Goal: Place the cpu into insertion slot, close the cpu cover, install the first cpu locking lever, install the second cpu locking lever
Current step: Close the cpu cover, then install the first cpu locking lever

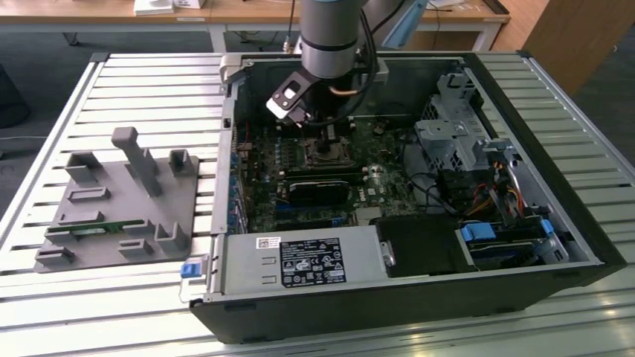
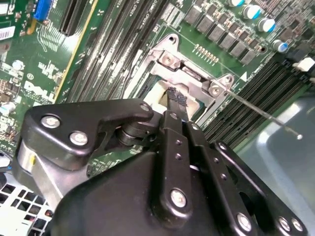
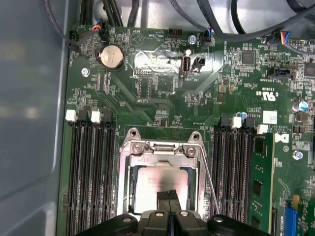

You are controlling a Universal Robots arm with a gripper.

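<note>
green circuit board (image 3: 162, 98), closed fingers (image 3: 163, 201) over cpu (image 3: 147, 184)

Glossy silver metal cpu cover (image 3: 162, 147)

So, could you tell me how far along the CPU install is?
Done: the cpu sits in the insertion slot, the cpu cover down over it. In hand: the shut gripper is at the cpu's face. Left: one thin locking lever sticks out free, apparently not latched.
</note>
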